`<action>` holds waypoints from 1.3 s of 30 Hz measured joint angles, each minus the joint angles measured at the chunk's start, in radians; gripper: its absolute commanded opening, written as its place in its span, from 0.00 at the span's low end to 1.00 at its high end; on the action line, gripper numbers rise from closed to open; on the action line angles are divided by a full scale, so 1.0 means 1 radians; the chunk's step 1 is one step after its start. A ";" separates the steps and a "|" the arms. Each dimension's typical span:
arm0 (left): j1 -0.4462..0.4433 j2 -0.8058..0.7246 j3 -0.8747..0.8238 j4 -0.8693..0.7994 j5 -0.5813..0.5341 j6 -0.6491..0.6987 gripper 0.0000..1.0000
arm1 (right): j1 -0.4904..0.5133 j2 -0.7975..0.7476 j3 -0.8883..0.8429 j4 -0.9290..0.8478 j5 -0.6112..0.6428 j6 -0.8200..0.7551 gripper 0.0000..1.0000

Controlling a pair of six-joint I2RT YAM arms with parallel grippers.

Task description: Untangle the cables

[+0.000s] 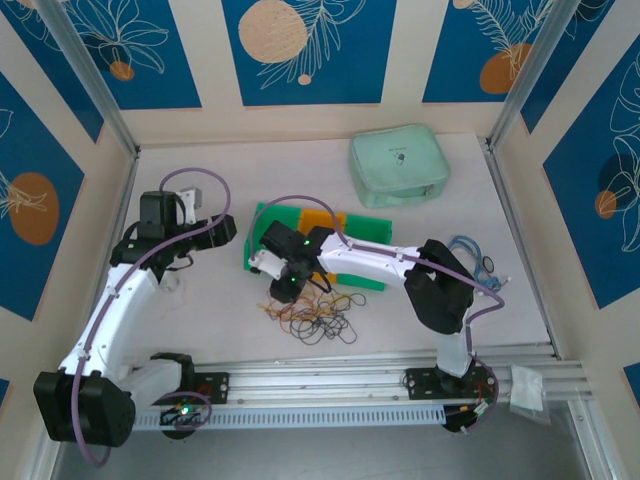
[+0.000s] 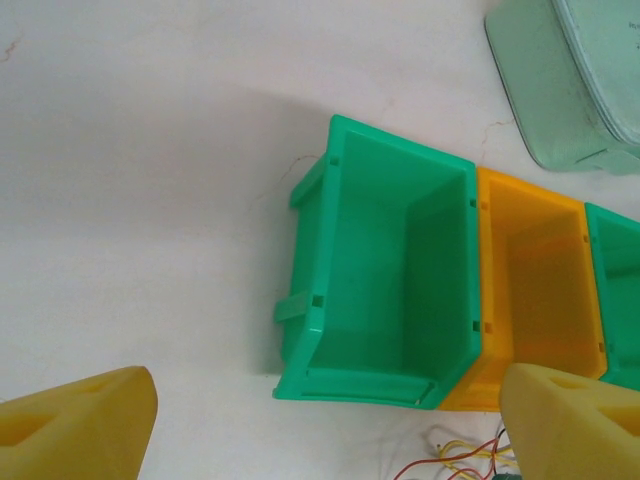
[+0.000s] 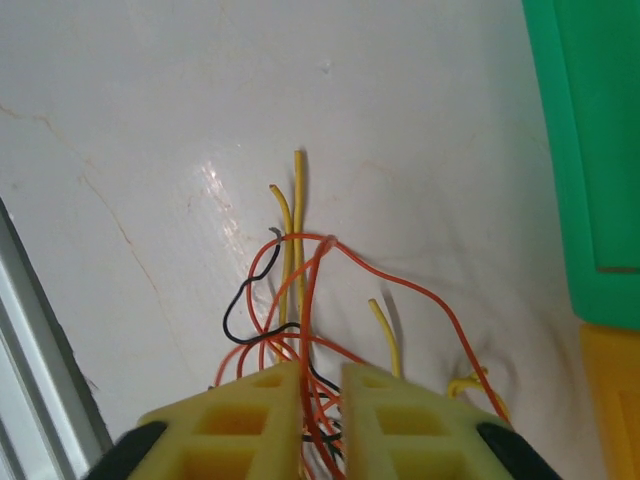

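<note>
Untangling hardly started: cables (image 3: 298, 260) in one snarl.
On the smooth white bench (image 1: 220, 320), glossy green and orange plastic bins (image 2: 380, 270) lie ahead of the released left pincer (image 2: 325, 420); the right pincer (image 3: 320, 378) is clenched on the cables, thin orange, yellow and black strands looping ahead of it, none yet separated.

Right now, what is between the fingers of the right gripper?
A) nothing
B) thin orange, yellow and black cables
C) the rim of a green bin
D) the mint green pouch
B: in the right wrist view, the right gripper is shut on the cables, whose strands run into its narrow gap.
</note>
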 measured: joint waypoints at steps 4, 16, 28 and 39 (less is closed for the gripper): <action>0.000 0.000 0.000 0.000 0.000 0.004 0.87 | 0.000 0.000 0.012 -0.005 0.000 0.009 0.00; 0.000 0.000 0.000 0.004 0.035 0.011 0.87 | -0.002 -0.155 0.060 -0.006 -0.020 0.033 0.00; 0.000 -0.011 -0.015 0.023 0.083 0.025 0.81 | -0.015 -0.334 0.150 -0.009 -0.056 0.083 0.00; -0.004 -0.161 -0.080 0.041 0.241 0.040 0.61 | -0.133 -0.339 0.134 -0.050 -0.158 0.291 0.00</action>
